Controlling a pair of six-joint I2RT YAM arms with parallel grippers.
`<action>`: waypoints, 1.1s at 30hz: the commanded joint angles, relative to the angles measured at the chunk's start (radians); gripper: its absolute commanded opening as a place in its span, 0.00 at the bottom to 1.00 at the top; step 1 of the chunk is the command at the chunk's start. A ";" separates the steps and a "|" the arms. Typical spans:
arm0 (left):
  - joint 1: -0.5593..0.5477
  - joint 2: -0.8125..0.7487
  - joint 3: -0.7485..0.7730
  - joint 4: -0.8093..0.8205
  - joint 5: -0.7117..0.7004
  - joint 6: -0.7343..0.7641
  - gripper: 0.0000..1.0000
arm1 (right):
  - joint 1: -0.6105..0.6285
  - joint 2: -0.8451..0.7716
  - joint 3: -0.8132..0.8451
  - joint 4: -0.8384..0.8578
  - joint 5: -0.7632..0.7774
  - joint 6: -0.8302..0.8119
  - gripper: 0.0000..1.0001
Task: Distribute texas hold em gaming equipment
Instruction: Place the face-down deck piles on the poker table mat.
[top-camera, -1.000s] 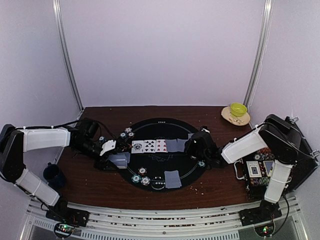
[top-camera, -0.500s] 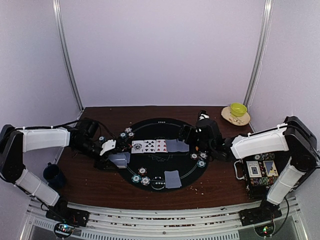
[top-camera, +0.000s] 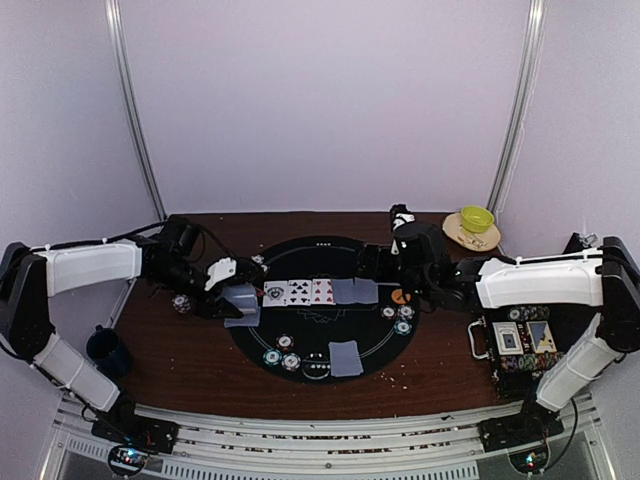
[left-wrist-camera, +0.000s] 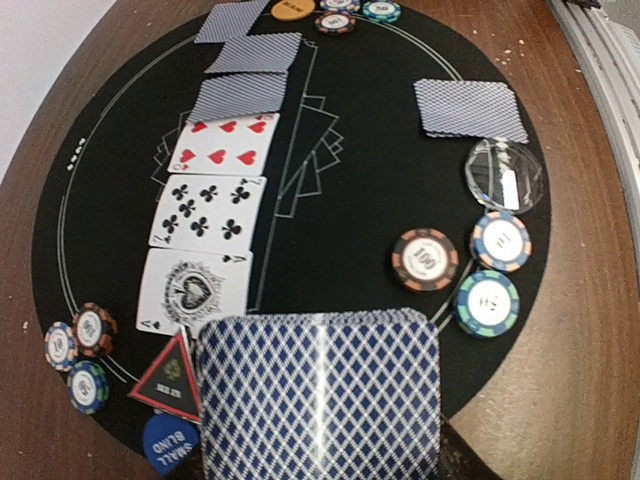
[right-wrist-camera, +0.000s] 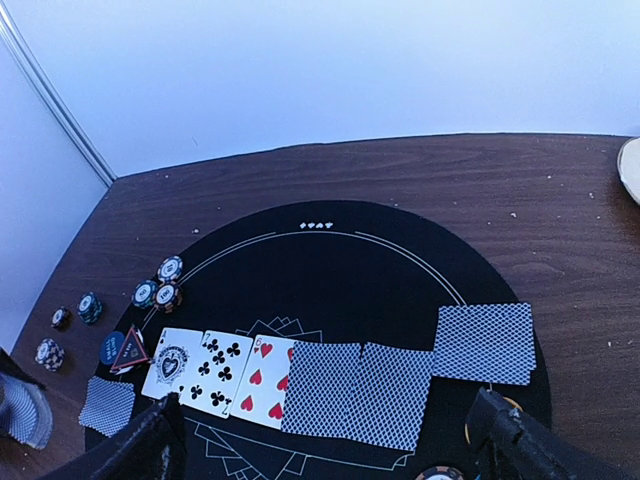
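My left gripper (top-camera: 232, 290) is shut on a blue-backed deck of cards (left-wrist-camera: 320, 395), held over the left edge of the black round mat (top-camera: 320, 250). An ace, a seven and a six lie face up (left-wrist-camera: 210, 200) in a row with two face-down cards (right-wrist-camera: 365, 390). More face-down cards (left-wrist-camera: 470, 108) lie near the mat's front, and one (right-wrist-camera: 485, 343) at its right. Striped chips (left-wrist-camera: 470, 260) sit in small groups. A red triangle (left-wrist-camera: 170, 372) and a blue disc (left-wrist-camera: 168, 440) lie by the deck. My right gripper (right-wrist-camera: 330, 445) is open above the row, with an orange disc (top-camera: 400, 296) beside it.
A yellow-green bowl (top-camera: 476, 218) on a plate stands at the back right. A dark blue mug (top-camera: 105, 348) sits at the left table edge. An open chip case (top-camera: 520, 345) lies at the right. A few chips (top-camera: 180, 303) lie off the mat at left.
My right gripper has opened and pulled back toward the far side, and an orange disc now lies where it was. The left gripper has shifted slightly right with the deck.
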 joint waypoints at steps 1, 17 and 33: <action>-0.007 0.105 0.135 0.007 -0.037 -0.015 0.53 | 0.001 -0.082 -0.028 -0.072 0.077 -0.007 1.00; -0.030 0.629 0.786 -0.010 -0.046 -0.077 0.53 | 0.006 -0.165 -0.160 -0.046 0.094 0.084 1.00; -0.136 1.020 1.246 0.010 -0.221 -0.007 0.53 | 0.071 -0.150 -0.206 -0.018 0.137 0.132 1.00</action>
